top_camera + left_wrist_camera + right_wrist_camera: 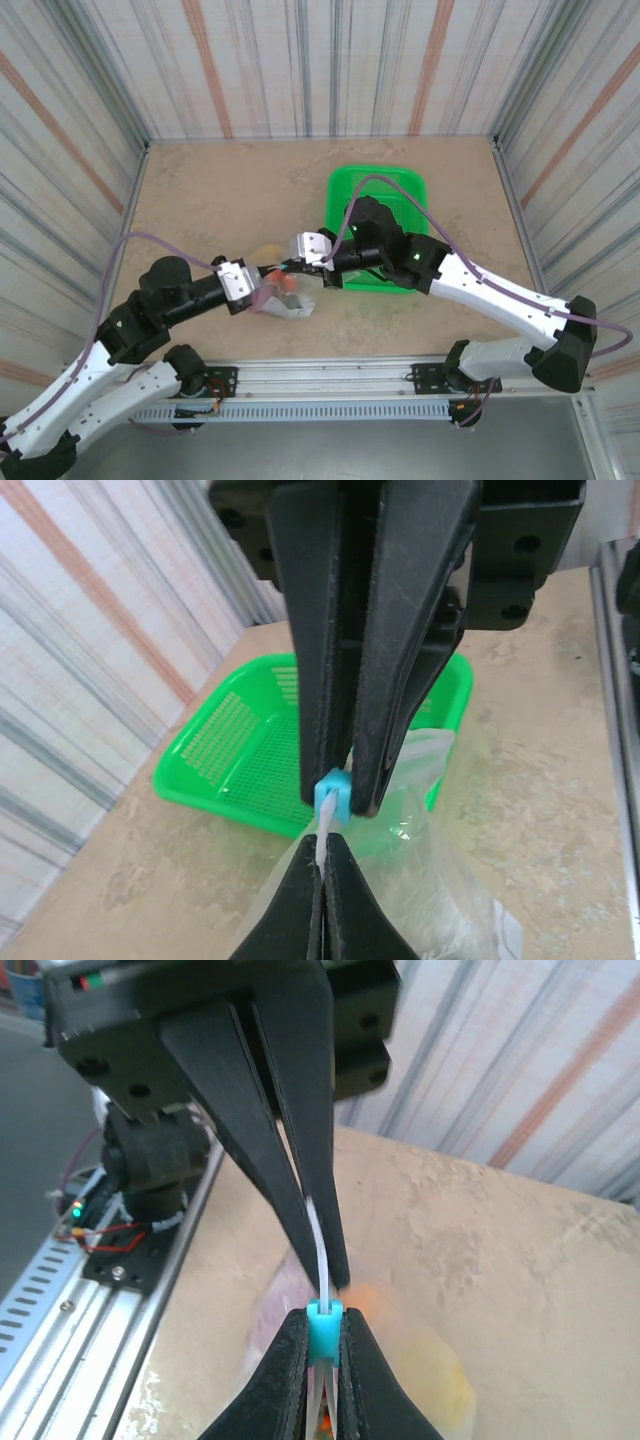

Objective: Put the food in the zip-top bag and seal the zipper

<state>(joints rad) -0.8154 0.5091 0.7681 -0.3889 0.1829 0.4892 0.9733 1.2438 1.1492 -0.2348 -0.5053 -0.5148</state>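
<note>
Left jaws pinch zipper (322,845) beside right jaws clamping slider tab (324,1330); thin strip may slip out under pull.

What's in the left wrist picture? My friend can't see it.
Two black grippers meet over a clear zip-top bag: the right gripper, at the top, pinches the light-blue slider, and the left gripper below pinches the white zipper strip. A green mesh basket sits behind on the tan table.
</note>
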